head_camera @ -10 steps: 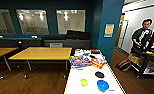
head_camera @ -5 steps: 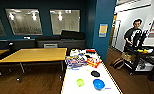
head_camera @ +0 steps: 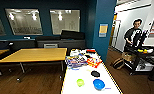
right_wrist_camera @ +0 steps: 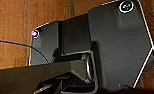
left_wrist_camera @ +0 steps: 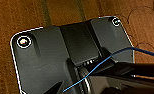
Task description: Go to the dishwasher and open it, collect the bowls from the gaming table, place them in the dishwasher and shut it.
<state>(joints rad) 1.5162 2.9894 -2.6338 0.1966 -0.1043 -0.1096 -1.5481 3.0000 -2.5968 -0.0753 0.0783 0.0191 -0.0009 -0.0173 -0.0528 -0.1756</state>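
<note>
While both bowls, the lime green bowl (head_camera: 80, 82) and the blue bowl (head_camera: 99, 84), sit uncollected at the near end of the white desk (head_camera: 68, 85), I judge loading undone; I cannot tell the jaws' state.

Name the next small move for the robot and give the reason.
Probably roll a little closer along the white-topped table. The green bowl and blue bowl sit at its near end, low in the head view, and both wrist views look down at brown floor.
</note>
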